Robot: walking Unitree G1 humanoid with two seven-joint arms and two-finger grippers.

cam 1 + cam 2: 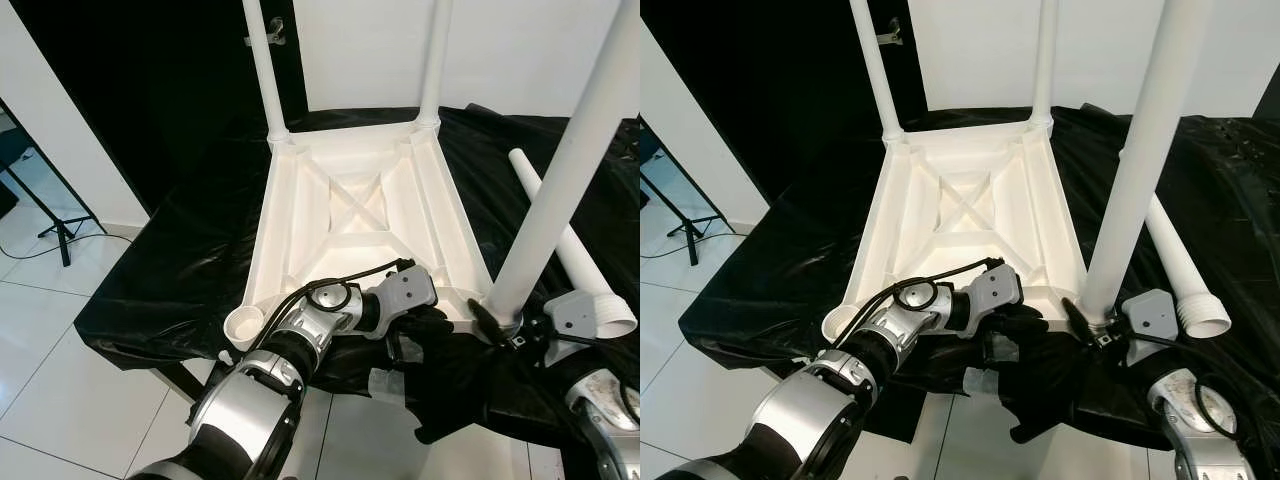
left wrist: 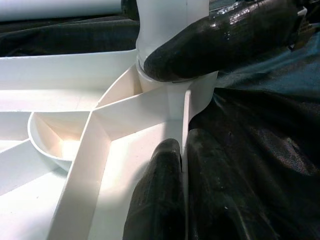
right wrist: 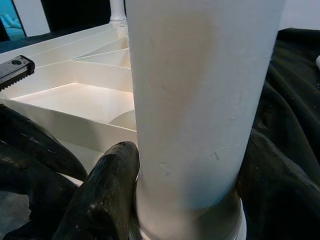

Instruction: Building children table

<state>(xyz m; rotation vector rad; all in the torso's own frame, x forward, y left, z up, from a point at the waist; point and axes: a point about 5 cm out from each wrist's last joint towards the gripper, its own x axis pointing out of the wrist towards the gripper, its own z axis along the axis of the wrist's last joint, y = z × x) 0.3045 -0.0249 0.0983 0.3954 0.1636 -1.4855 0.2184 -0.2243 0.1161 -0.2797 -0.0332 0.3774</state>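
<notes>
At the near edge of the worktop (image 1: 150, 300), draped in black sheeting, the left gripper (image 1: 425, 335) is seen at the near rim of the upturned white tabletop (image 1: 360, 215), its fingers (image 2: 160, 200) closed on the rim wall by the near right corner socket. Just beside it, the right gripper (image 1: 495, 325) is clamped on the base of a white leg (image 1: 560, 180), one finger (image 3: 102, 200) pressed against the tube where it enters that socket. The leg's long axis is upright, tilted slightly to the right. An empty socket (image 1: 243, 325) is seen at the near left corner. A loose leg (image 1: 565, 245) is laid flat on the sheeting to the right, pointing away. Two further legs (image 1: 262, 65) stand upright at the far corners.
</notes>
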